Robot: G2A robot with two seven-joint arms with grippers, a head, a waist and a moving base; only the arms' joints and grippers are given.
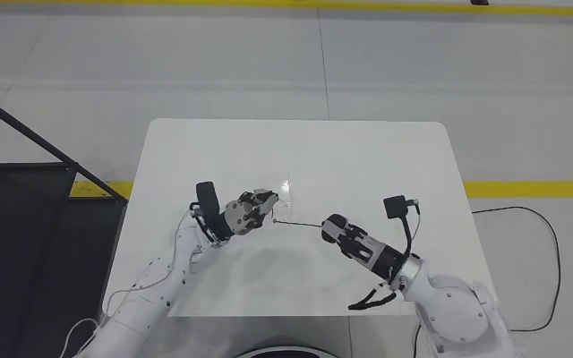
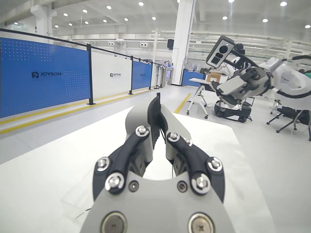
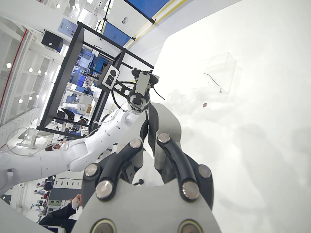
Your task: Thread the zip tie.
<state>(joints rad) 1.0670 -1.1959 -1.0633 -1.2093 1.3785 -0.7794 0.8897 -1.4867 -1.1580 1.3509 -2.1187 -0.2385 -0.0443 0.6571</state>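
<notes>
Left end effector [image 1: 267, 206] and right end effector [image 1: 329, 225] each gripping a separate zip tie.

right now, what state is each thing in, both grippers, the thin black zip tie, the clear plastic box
left gripper: shut on a separate thin black tie
right gripper: shut on the thin black zip tie
thin black zip tie: sticking out of the right gripper, far end free
clear plastic box: resting on the white table, a third thin tie inside

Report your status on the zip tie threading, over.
Left gripper and right gripper: jaws shut on separate zip ties. Right gripper's tie stops short of the left gripper. Clear container just beyond the gap, not blocking.
</notes>
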